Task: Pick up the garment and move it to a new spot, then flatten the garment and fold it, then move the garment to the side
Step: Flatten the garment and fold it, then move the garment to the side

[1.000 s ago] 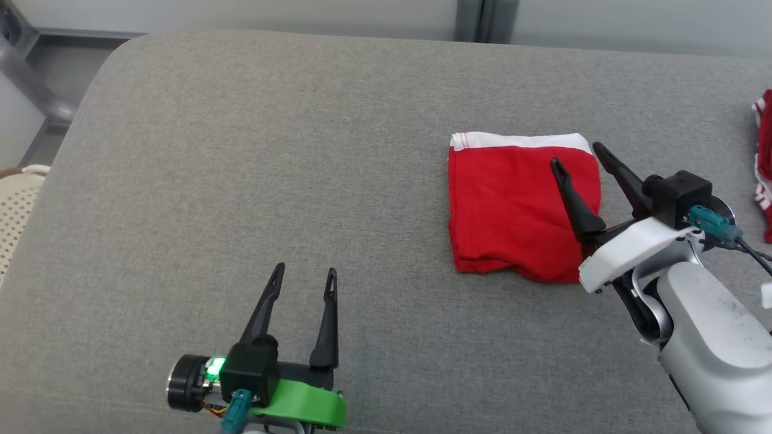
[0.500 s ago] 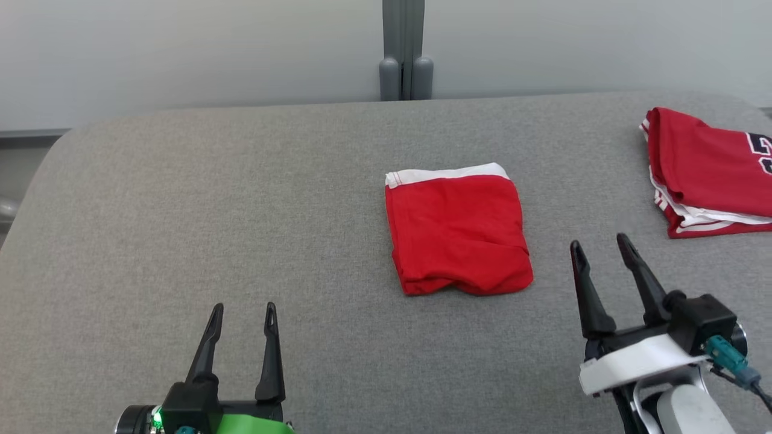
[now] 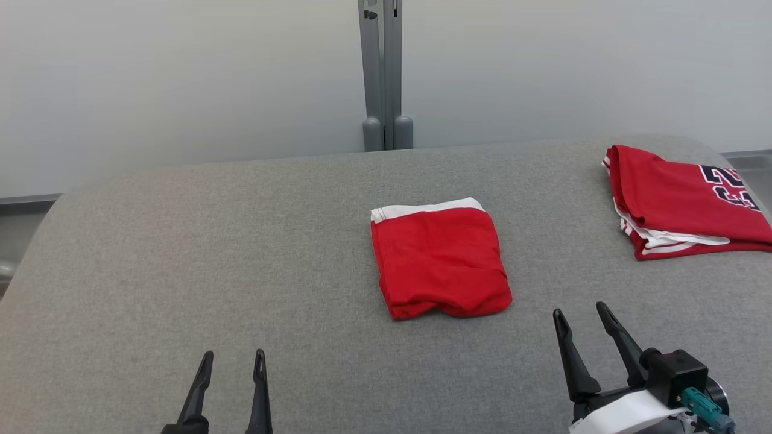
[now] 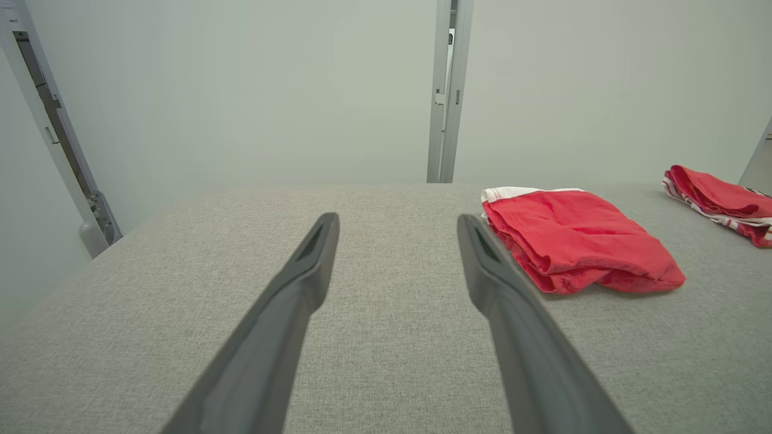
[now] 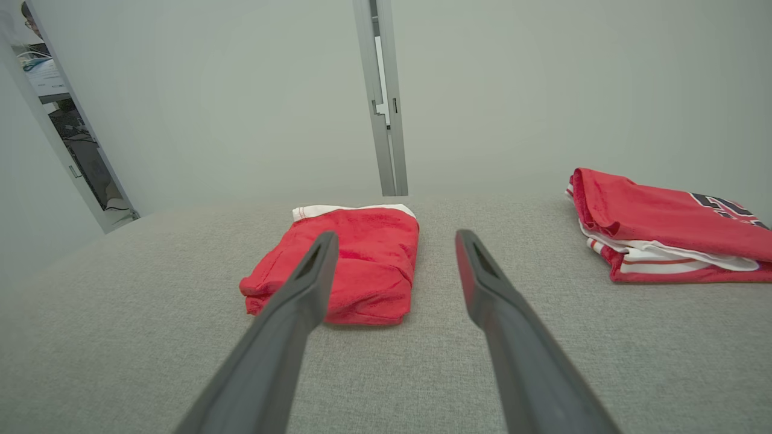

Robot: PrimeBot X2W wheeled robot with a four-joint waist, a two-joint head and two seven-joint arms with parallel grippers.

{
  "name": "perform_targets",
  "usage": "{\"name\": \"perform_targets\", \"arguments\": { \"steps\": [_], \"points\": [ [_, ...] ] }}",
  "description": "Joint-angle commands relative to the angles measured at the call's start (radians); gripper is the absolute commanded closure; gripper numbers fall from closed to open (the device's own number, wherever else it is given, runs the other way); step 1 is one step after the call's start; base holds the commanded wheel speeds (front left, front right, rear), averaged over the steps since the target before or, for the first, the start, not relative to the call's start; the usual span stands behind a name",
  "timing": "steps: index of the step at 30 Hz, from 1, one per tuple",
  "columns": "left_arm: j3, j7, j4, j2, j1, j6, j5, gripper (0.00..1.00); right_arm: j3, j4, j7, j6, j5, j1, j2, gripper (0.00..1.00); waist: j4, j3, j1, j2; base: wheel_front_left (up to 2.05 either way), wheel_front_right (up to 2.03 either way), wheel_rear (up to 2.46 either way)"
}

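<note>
The garment (image 3: 440, 262) is a red folded piece with a white band along its far edge, lying flat in the middle of the grey padded surface (image 3: 241, 241). It also appears to the right in the left wrist view (image 4: 579, 241) and ahead-left in the right wrist view (image 5: 356, 265). My left gripper (image 3: 234, 355) stands open at the near left, well apart from the garment; its fingers spread wide (image 4: 398, 220). At the near right my right gripper (image 3: 579, 310) is open, short of the garment's near right corner (image 5: 396, 236). Nothing is between either pair of fingers.
A second folded red jersey (image 3: 675, 199) with white trim and dark numbers lies at the far right of the surface (image 5: 657, 223). A pale wall with a grey vertical post (image 3: 383, 78) stands behind the surface's rounded far edge.
The head camera has swung up and to the right, so the whole picture shifted. My right gripper, earlier over the garment's right edge, has drawn back to the near side. The garment lies as before.
</note>
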Motion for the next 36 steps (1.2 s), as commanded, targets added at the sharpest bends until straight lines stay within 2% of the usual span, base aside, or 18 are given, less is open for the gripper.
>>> {"name": "perform_targets", "arguments": {
  "steps": [1,36],
  "points": [
    [0.007,-0.002,0.002,0.002,0.018,-0.004,0.006,0.00,0.003,-0.005,-0.002,-0.001,0.003,0.012,-0.001,0.00,-0.006,-0.008,0.0001,0.0000,0.00,0.00,0.00],
    [0.024,-0.002,0.019,0.002,0.005,-0.020,0.015,0.00,0.004,-0.018,-0.002,-0.001,-0.006,0.023,0.003,0.00,-0.005,-0.020,0.0001,0.0000,0.00,0.00,0.00]
  ]
}}
